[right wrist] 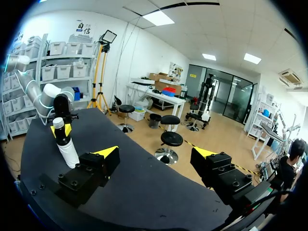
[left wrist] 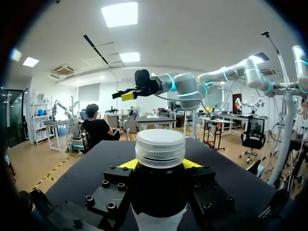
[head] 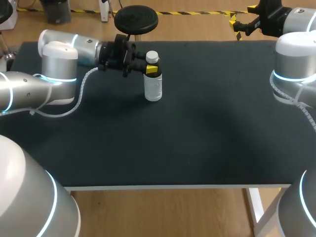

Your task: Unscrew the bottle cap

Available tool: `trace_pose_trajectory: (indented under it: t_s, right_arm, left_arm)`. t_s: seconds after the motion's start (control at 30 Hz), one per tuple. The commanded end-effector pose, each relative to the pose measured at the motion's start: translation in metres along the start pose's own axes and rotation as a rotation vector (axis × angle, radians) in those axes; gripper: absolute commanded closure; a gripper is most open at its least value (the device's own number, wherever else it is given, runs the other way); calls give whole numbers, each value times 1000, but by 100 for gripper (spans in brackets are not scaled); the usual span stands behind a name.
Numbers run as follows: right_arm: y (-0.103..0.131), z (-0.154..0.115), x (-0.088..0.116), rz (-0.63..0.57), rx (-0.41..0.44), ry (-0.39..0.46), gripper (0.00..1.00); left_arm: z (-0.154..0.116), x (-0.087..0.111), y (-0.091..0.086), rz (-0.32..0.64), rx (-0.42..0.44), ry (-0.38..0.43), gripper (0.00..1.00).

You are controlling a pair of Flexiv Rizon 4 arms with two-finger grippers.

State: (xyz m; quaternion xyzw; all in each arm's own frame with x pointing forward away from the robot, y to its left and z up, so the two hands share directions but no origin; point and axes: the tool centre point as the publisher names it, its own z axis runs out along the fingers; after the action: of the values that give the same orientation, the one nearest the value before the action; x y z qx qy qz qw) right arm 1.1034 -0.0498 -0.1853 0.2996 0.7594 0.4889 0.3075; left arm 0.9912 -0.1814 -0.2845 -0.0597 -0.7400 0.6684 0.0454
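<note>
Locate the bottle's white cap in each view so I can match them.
Head view: cap tops the bottle, far side of the table, left of middle.
Left wrist view: cap straight ahead, just above the left gripper.
Right wrist view: cap far across the table, ahead of the right gripper.
Shared landmark: yellow tips flanking the bottle's neck.

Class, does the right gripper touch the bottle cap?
No, the right gripper hangs by the table's far edge, well off the cap.

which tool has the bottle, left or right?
The left tool: its yellow tips clamp the bottle just under the white cap. The right tool is open and empty, away from it.
</note>
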Motion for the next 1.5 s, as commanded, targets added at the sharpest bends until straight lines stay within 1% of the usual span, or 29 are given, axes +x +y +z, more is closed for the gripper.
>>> trace_pose_trajectory:
  t_s: [0.03,0.07,0.13,0.17,0.23,0.3,0.33,0.43,0.47,0.5,0.53,0.57,0.63,1.0,1.2,1.37,1.5]
  right_arm:
    - [2,8,1,-17,-10,70,0]
    - [2,10,2,-24,-12,87,0]
    - [4,16,3,-45,-37,171,0]
    - [5,17,4,-47,-42,200,0]
    - [6,20,6,-52,-69,292,0]
    - [6,22,8,-59,-84,350,0]
    - [6,23,10,-61,-98,395,0]
    - [6,27,17,-82,-127,515,0]
    - [6,27,20,-83,-133,541,0]
    - [6,29,24,-97,-143,601,0]
    - [6,30,28,-104,-146,639,0]
    - [5,31,32,-116,-145,671,0]
    - [5,33,39,-132,-141,710,0]
    - [8,40,89,-122,-152,832,0]
    - [7,40,111,-124,-154,883,0]
    - [4,41,130,-113,-150,897,0]
    - [3,46,145,-110,-136,887,0]
  left_arm:
    - [-1,0,-1,0,-1,2,100]
    - [-1,0,-1,0,-1,2,100]
    - [-1,0,-1,0,-1,2,100]
    - [-1,0,-1,0,-1,2,100]
    - [-1,0,-1,0,-1,2,100]
    - [-1,0,-1,0,-1,2,100]
    - [-1,0,-1,0,-1,2,100]
    - [-1,0,-1,0,-1,2,100]
    - [-1,0,-1,0,-1,2,100]
    - [-1,0,-1,0,-1,2,100]
    - [-1,0,-1,0,-1,2,100]
    - [-1,0,-1,0,-1,2,100]
    - [-1,0,-1,0,-1,2,100]
    - [-1,0,-1,0,-1,2,100]
    - [-1,0,-1,0,-1,2,100]
    - [-1,0,-1,0,-1,2,100]
    - [-1,0,-1,0,-1,2,100]
